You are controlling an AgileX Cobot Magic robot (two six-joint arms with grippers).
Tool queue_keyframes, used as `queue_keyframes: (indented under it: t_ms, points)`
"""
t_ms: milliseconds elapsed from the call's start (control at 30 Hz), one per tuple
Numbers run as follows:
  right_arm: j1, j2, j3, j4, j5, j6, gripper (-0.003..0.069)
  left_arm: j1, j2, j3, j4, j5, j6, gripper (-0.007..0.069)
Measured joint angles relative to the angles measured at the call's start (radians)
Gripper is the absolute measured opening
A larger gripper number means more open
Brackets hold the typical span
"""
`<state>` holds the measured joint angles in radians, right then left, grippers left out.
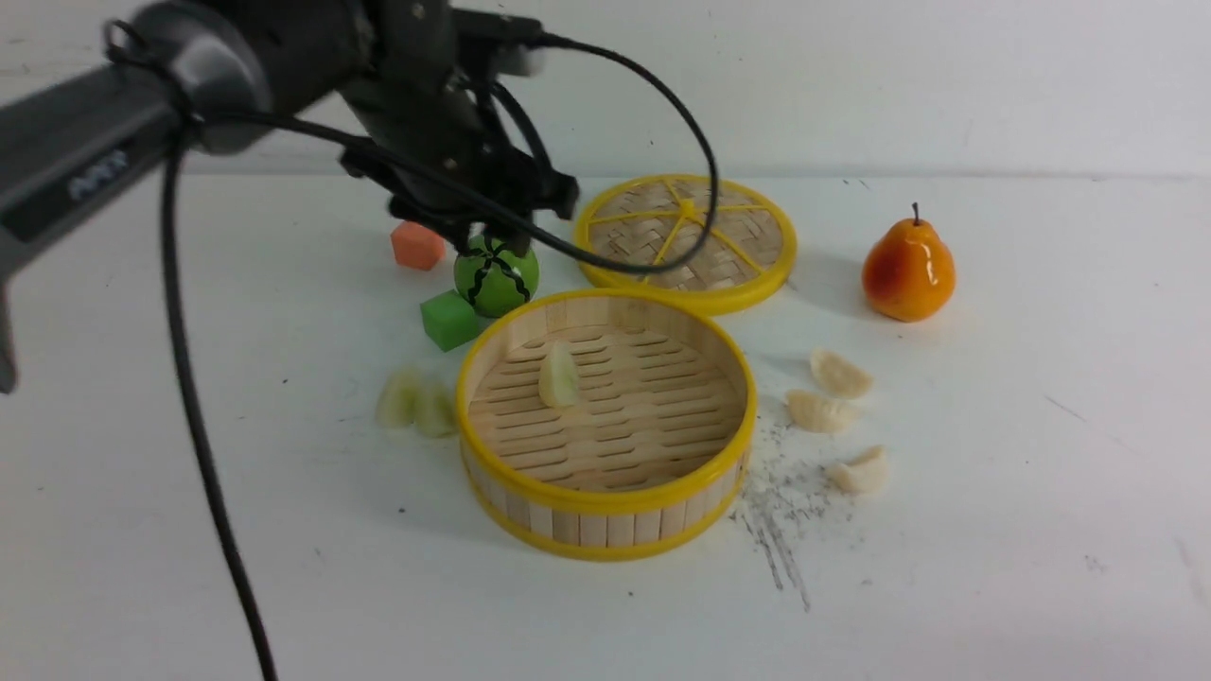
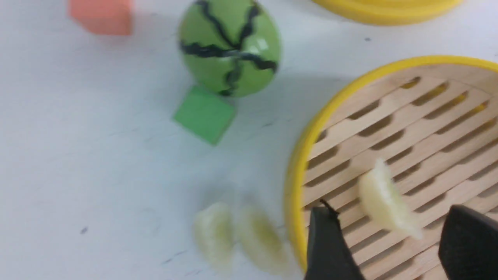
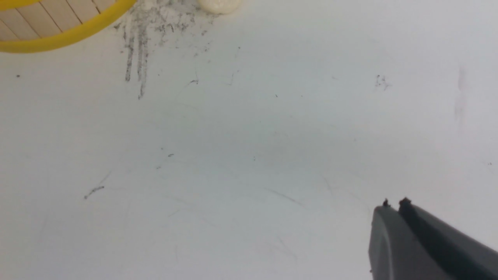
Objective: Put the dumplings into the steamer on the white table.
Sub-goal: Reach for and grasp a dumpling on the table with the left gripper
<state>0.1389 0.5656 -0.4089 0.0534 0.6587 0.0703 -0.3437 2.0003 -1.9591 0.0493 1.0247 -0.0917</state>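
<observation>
Two black fingers [image 2: 330,249] of the left hand [image 2: 391,233] fill the near edge of the left wrist view. They are spread wide, released, and grip nothing. Below and between them, one pale green dumpling [image 2: 387,202] rests on the slatted floor of the bamboo steamer [image 2: 299,171], close to the rim on the robot's left. The front view shows this hand hanging above the steamer's far left rim, with the dumpling lower and a little nearer the camera.

Just outside that rim, two more pale green dumplings [image 1: 416,405] lie side by side on the white table [image 1: 993,567]. On the steamer's right side, three cream-white dumplings [image 1: 837,416] lie apart from one another beside grey scuff marks [image 1: 781,530].

By this count one dumpling of six is in the steamer and five are left on the table. The green pair is the closest to the open left hand.

The right hand [image 3: 393,208] has its fingers pressed together and is empty. It hangs over bare table, well apart from the steamer.

Behind the steamer are its woven lid [image 1: 686,236], a toy pear [image 1: 908,270], a striped green ball [image 1: 496,274], a green cube [image 1: 447,320] and an orange cube [image 1: 417,245].
</observation>
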Motion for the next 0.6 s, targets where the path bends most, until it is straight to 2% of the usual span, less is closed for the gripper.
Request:
queue_keyframes:
  t_ms: [100, 233, 400, 600]
  points:
    - [0.000, 0.000, 0.012, 0.000, -0.008, 0.000, 0.0020, 0.094, 0.016, 0.025, -0.015, 0.072, -0.002, 0.0367]
    - [0.000, 0.000, 0.017, 0.000, -0.019, 0.000, 0.0025, 0.177, 0.089, 0.090, -0.069, 0.063, 0.000, 0.0322]
    - [0.000, 0.000, 0.017, 0.000, -0.020, 0.000, 0.0025, 0.188, 0.166, 0.104, -0.082, 0.022, 0.033, 0.0279]
    - [0.000, 0.000, 0.029, -0.007, -0.033, 0.000, 0.0025, 0.186, 0.222, 0.104, -0.117, -0.043, 0.045, 0.0268]
